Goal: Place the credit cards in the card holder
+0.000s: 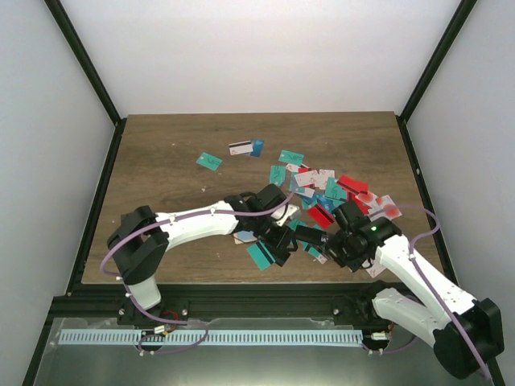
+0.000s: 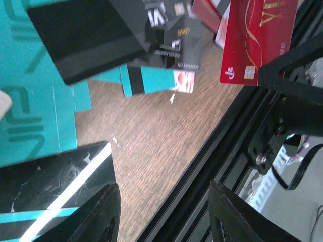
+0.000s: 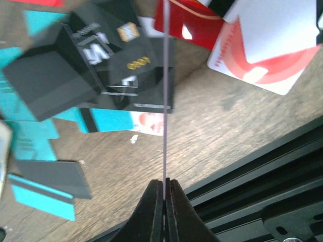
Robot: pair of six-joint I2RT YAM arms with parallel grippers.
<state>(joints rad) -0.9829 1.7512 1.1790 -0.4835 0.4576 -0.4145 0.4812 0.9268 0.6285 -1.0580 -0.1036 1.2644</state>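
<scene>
Credit cards (image 1: 352,184) litter the desk (image 1: 177,201), right half toward its near edge. Right gripper (image 3: 164,184) pinches 1 card (image 3: 165,101) edge-on; left gripper (image 2: 164,190) gapes, grasping nothing. Red card (image 2: 257,35) shows gold "VI".

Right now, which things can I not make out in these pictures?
Card holder: left wrist view, only a beige sliver, probably it, cut by the left edge.
Red card: right wrist view shows it edge-on, face hidden.
Scattered credit cards: top view, print too small.
</scene>
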